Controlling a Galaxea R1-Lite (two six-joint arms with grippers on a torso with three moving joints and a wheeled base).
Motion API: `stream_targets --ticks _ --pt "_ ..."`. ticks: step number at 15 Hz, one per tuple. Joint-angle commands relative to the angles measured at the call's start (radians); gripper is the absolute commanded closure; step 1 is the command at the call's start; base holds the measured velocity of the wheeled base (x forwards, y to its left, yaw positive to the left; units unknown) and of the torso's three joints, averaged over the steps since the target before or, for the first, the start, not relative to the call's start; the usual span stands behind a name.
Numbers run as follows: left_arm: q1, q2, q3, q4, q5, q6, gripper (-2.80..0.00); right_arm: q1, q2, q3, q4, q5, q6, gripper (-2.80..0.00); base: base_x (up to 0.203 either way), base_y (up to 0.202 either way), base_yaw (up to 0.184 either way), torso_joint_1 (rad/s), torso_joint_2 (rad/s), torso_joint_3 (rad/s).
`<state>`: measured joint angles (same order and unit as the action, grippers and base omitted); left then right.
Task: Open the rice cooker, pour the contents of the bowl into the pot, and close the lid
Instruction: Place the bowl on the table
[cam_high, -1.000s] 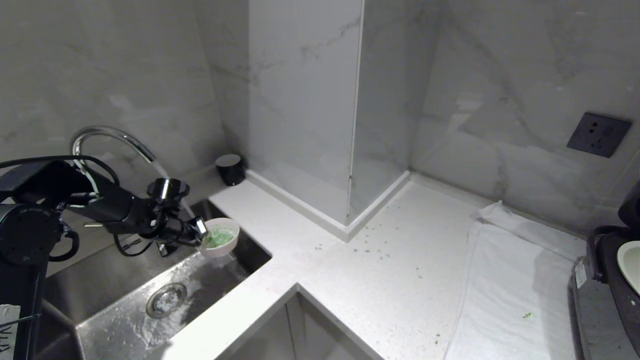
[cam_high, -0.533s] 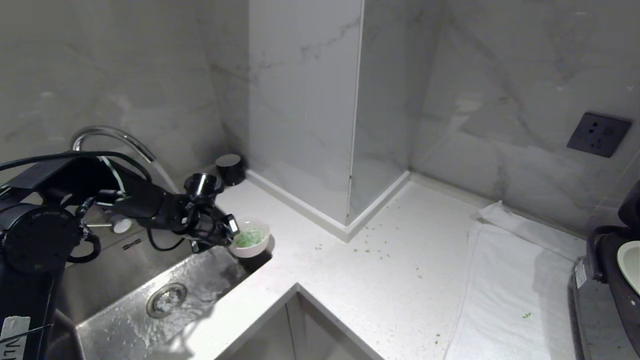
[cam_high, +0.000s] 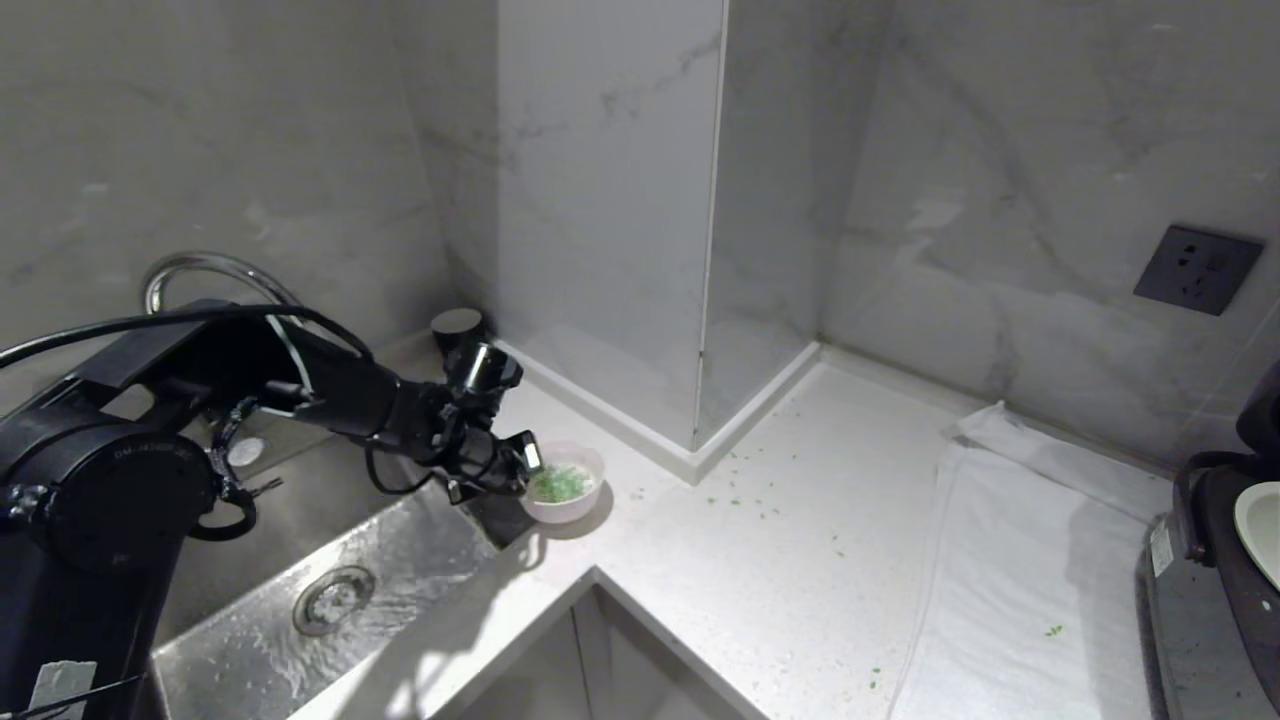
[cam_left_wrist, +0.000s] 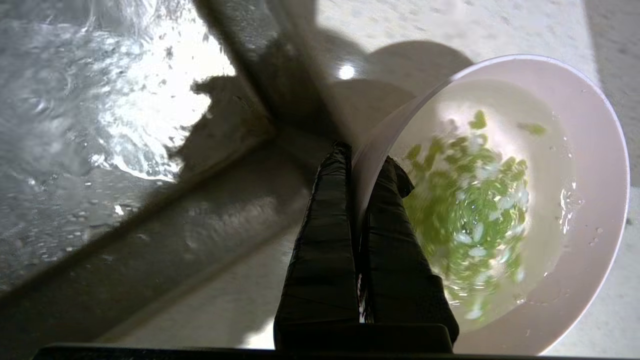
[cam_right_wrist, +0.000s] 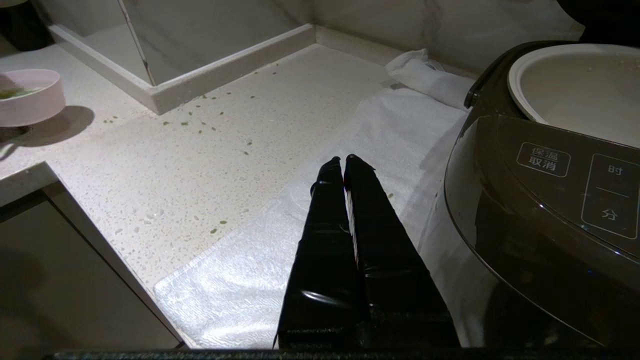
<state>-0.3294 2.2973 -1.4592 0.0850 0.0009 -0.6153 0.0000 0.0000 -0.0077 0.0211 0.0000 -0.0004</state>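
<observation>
1. The bowl (cam_high: 565, 483) was small, round and shallow, pale pink outside and inside, with drops of water on its inner wall.
2. It held the contents (cam_left_wrist: 467, 200), chopped bright-green bits lying wet in a little water.
3. The left gripper (cam_left_wrist: 364, 160) pinched the bowl's rim, one black finger inside the wall and one outside, and carried it just above the countertop (cam_high: 780, 560), beside the corner of the sink (cam_high: 330, 590).
4. The sink was bare steel, wet and glittering, with a round drain and a curved chrome tap (cam_high: 215, 275) behind the arm.
5. The rice cooker (cam_right_wrist: 540, 200) stood at the far right, dark brown and glossy, rounded at the corners, with white-lettered buttons on its front panel.
6. Its top stood open, showing the pot (cam_right_wrist: 580, 92), round, cream-white and pale-rimmed; I could see nothing in it.
7. The right gripper (cam_right_wrist: 344, 159) hung with its black fingers pressed together and empty, over a white towel (cam_high: 1020, 580) spread before the cooker.
8. The countertop was pale speckled stone, strewn with stray green bits; the walls were grey-veined marble, with a dark socket (cam_high: 1197, 268) on the right and a small black cylinder (cam_high: 458, 335) in the corner.
</observation>
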Motion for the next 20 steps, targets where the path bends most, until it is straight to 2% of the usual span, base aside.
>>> stream_targets --ticks 1,9,18,20 --pt "-0.049 0.026 -0.039 0.015 0.004 -0.015 0.00 0.000 0.000 0.000 0.000 0.000 0.000 0.00 0.000 0.000 0.000 0.000 0.00 0.000" --pt "-0.253 0.089 -0.179 0.121 0.008 -0.077 0.00 0.000 0.000 0.000 0.000 0.000 -0.001 0.00 0.000 0.000 0.000 0.000 0.00 0.000" --pt "-0.390 0.120 -0.197 0.138 0.008 -0.081 0.00 0.000 0.000 0.000 0.000 0.000 0.000 0.00 0.000 0.000 0.000 0.000 0.00 0.000" --pt "-0.424 0.148 -0.211 0.134 0.030 -0.080 0.00 0.000 0.000 0.000 0.000 0.000 0.000 0.00 0.000 0.000 0.000 0.000 0.00 0.000"
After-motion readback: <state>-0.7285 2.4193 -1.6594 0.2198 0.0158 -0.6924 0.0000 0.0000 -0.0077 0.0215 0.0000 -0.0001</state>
